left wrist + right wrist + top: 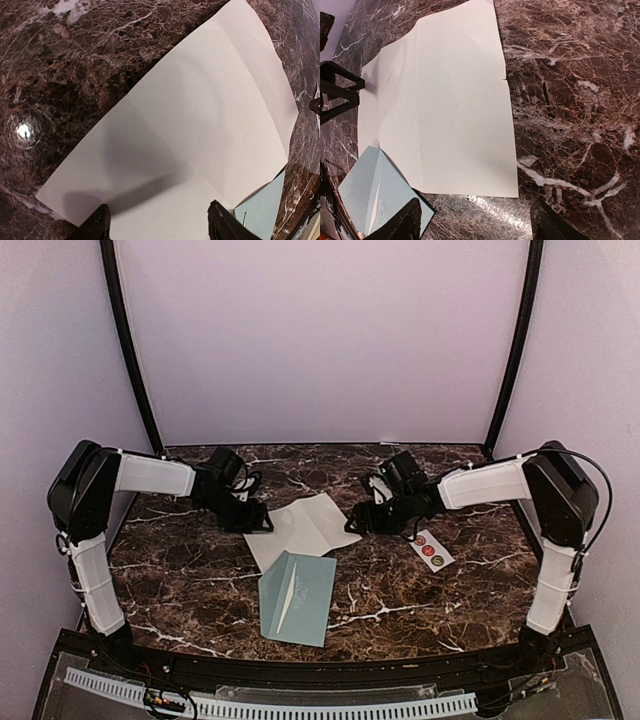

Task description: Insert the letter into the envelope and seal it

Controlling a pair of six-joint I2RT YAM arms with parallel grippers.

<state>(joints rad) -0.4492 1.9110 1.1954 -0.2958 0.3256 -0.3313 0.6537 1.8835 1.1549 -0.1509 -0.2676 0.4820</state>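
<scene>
Nearest me, at mid-bench by the front edge, the pale teal envelope [297,597] lies flat and a little askew, with a whitish sliver down its middle (flap or inside, can't tell which). It's empty and unsealed, and nothing grips it. Its far corner touches the near edge of the letter [297,530]; the envelope lies on top.

The letter is a white sheet lying open and flat on the dark marbled bench [180,580], w/ fold creases across it. Spread like this it's prob. too wide for the envelope, so I judge it needs folding first.

My left fingers [256,518] sit low at the sheet's left edge, set wide, holding nothing. In the left wrist view the paper shows betw. the two tips. My right fingers [360,521] are opposite at the right edge, also wide and empty, w/ bare bench and the sheet's corner below them. One pair on each side suits working the sheet from both ends.

Just beyond my right fingers, to the right, lies a small white sticker strip [432,549] w/ round dots, likely there for sealing.
</scene>
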